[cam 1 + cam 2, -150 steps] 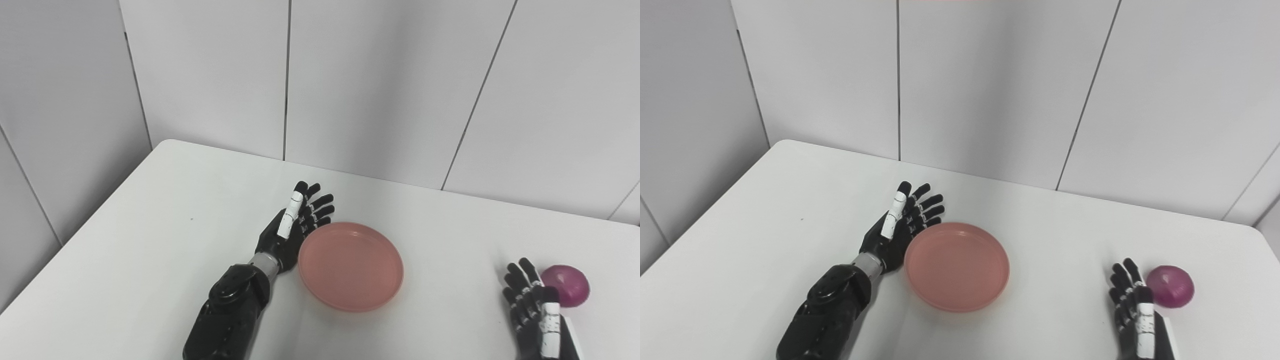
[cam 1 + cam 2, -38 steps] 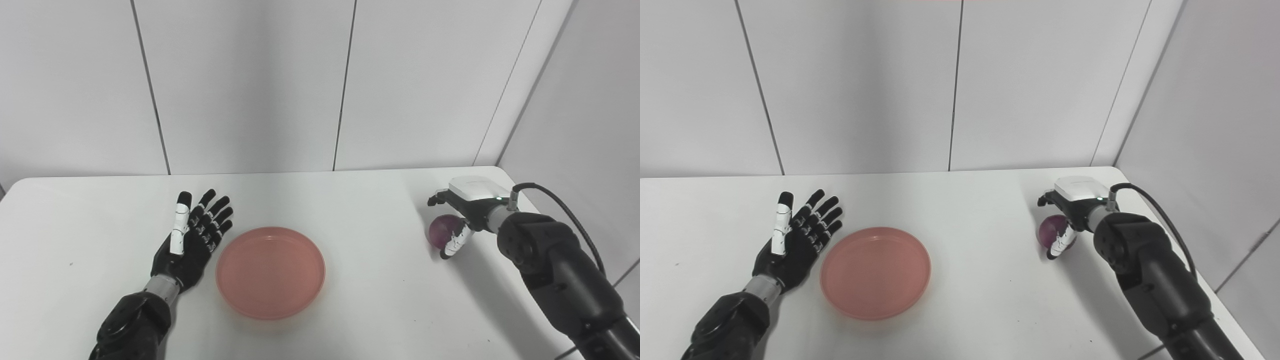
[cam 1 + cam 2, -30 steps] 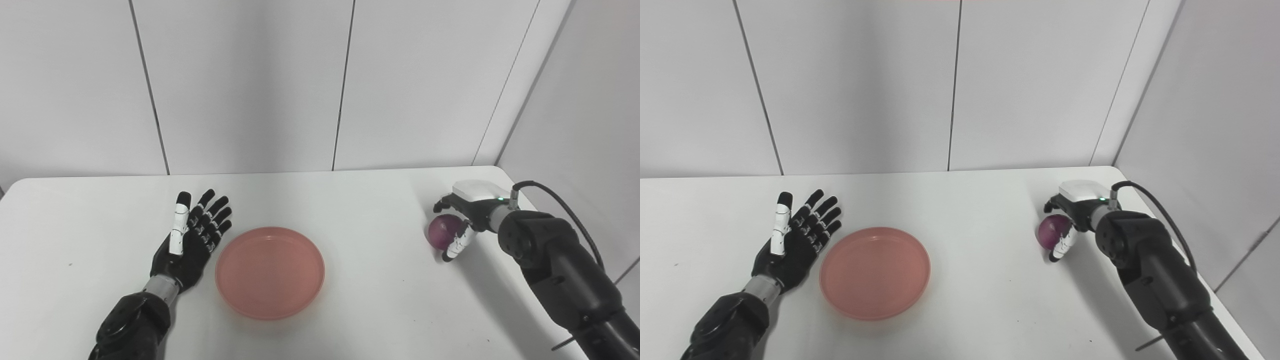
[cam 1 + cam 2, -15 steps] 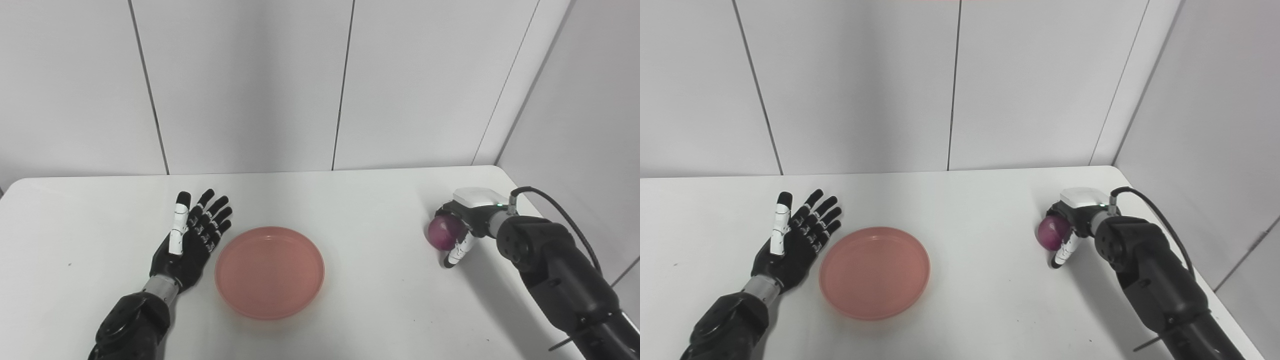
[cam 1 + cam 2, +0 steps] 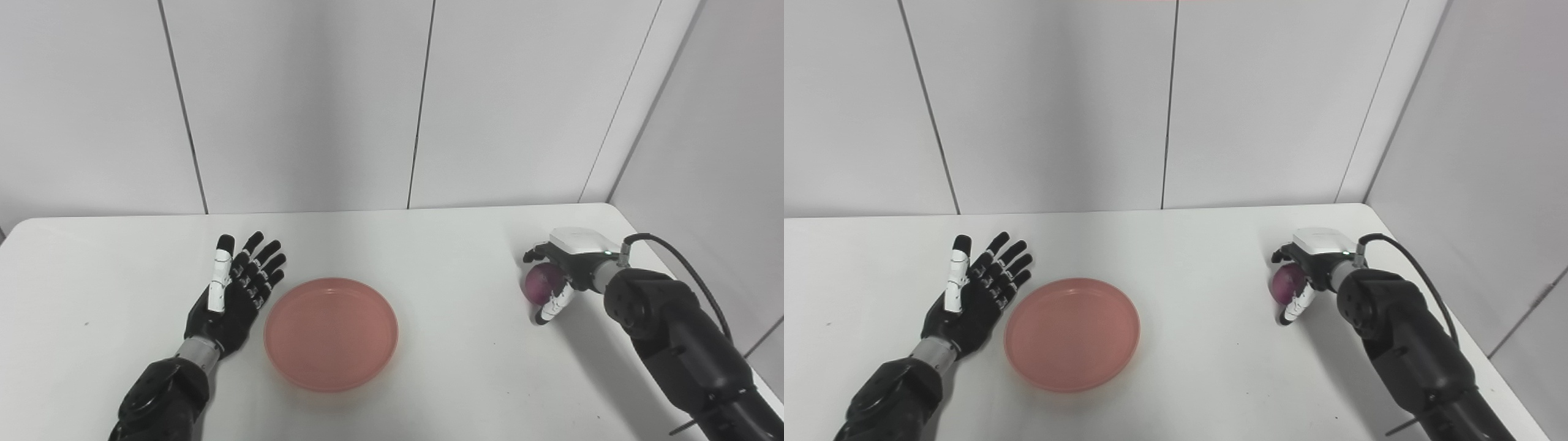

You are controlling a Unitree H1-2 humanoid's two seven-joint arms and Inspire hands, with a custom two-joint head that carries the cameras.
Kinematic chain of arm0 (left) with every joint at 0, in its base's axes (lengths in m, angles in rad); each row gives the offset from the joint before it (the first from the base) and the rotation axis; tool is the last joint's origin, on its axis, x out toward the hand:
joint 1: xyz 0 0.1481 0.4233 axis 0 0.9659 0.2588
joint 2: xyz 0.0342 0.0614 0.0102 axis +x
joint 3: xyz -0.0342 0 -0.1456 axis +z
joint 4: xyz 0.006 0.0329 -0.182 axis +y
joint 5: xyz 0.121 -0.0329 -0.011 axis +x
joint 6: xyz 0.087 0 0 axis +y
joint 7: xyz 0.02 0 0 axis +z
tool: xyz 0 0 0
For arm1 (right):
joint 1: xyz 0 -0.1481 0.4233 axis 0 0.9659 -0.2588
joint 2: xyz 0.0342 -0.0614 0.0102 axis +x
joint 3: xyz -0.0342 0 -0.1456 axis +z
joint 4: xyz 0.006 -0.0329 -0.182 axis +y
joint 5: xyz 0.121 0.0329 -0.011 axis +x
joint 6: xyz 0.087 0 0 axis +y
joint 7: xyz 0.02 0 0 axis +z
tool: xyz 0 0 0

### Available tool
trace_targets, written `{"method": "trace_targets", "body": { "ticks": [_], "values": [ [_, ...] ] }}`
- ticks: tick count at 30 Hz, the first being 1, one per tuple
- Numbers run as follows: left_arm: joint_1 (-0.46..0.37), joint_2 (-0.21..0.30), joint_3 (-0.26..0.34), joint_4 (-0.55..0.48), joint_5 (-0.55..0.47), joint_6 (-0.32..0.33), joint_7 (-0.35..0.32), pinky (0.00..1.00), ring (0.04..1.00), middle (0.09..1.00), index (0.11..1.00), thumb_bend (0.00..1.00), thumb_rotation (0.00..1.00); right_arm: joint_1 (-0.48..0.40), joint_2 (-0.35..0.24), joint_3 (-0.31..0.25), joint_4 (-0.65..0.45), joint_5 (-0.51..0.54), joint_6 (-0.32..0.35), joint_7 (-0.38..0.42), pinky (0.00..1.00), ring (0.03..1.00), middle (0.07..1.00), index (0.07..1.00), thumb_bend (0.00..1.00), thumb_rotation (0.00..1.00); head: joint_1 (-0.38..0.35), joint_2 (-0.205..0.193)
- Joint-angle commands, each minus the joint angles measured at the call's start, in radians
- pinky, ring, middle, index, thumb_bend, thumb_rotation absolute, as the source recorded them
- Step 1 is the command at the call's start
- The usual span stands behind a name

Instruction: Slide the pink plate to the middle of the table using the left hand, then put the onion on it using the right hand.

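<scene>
Already the round, shallow pink plastic plate (image 5: 331,334) lies flat near the middle of the white table (image 5: 441,380), so the sliding step looks done and the onion step is in hand. The black left hand (image 5: 236,297) rests just left of the plate, palm up and fingers spread, holding nothing; whether it touches the rim cannot be told. Well to the right, near the table's far right corner, the black right hand (image 5: 1301,278) is curled around the small, round purple-red onion (image 5: 1286,283), with fingers over the top and the white-tipped thumb (image 5: 1294,310) below. The grip does not seem closed on the onion yet, and it is unclear whether the onion is clear of the table.

Next, by my judgement, the right hand must lift the onion, carry it leftward across the bare table, and lower it into the plate's centre before letting go, gently, since a round onion could roll.

Being nearly spherical, the onion shows no clear long axis, and its stem end is hidden by the fingers.
</scene>
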Motion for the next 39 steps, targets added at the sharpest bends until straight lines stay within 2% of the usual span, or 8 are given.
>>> {"method": "trace_targets", "body": {
  "ticks": [1, 9, 19, 27, 30, 35, 39],
  "values": [
    [0.034, 0.012, -0.007, 0.053, 0.029, 0.043, 0.029, 1.00, 0.954, 0.946, 1.000, 0.85, 0.84, -0.035, -0.025, -0.012, -0.005, 0.007, -0.021, -0.040, 0.56, 0.776, 0.838, 0.818, 1.00, 0.19, 0.001, 0.001],
    [0.037, 0.012, -0.008, 0.052, 0.029, 0.040, 0.026, 1.00, 0.955, 0.945, 1.000, 0.84, 0.85, -0.037, -0.029, 0.006, 0.008, 0.004, -0.015, -0.051, 0.57, 0.768, 0.841, 0.823, 1.00, 0.16, 0.003, 0.005],
    [0.035, 0.012, -0.005, 0.049, 0.024, 0.050, 0.026, 1.00, 0.956, 0.945, 1.000, 0.84, 0.84, -0.037, -0.044, 0.036, 0.006, -0.012, 0.000, -0.023, 0.57, 0.760, 0.833, 0.815, 1.00, 0.21, 0.004, 0.005],
    [0.037, 0.016, -0.012, 0.048, 0.029, 0.045, 0.021, 1.00, 0.962, 0.951, 1.000, 0.83, 0.86, -0.026, -0.041, 0.030, 0.009, -0.003, -0.005, -0.037, 0.55, 0.742, 0.840, 0.810, 0.97, 0.19, 0.003, 0.007],
    [0.035, 0.016, -0.013, 0.049, 0.030, 0.048, 0.025, 1.00, 0.956, 0.948, 1.000, 0.83, 0.86, -0.022, -0.040, 0.027, 0.014, 0.007, -0.015, -0.053, 0.54, 0.712, 0.814, 0.806, 0.92, 0.16, 0.003, 0.007],
    [0.034, 0.016, -0.015, 0.050, 0.032, 0.050, 0.031, 1.00, 0.951, 0.945, 1.000, 0.84, 0.86, -0.023, -0.045, 0.034, 0.025, 0.014, -0.031, -0.074, 0.51, 0.616, 0.692, 0.773, 0.81, 0.08, 0.005, 0.009],
    [0.034, 0.015, -0.014, 0.050, 0.028, 0.052, 0.029, 1.00, 0.952, 0.947, 1.000, 0.83, 0.86, -0.029, -0.049, 0.042, 0.035, 0.011, -0.042, -0.075, 0.48, 0.556, 0.632, 0.756, 0.75, 0.07, 0.006, 0.009]
  ]
}}
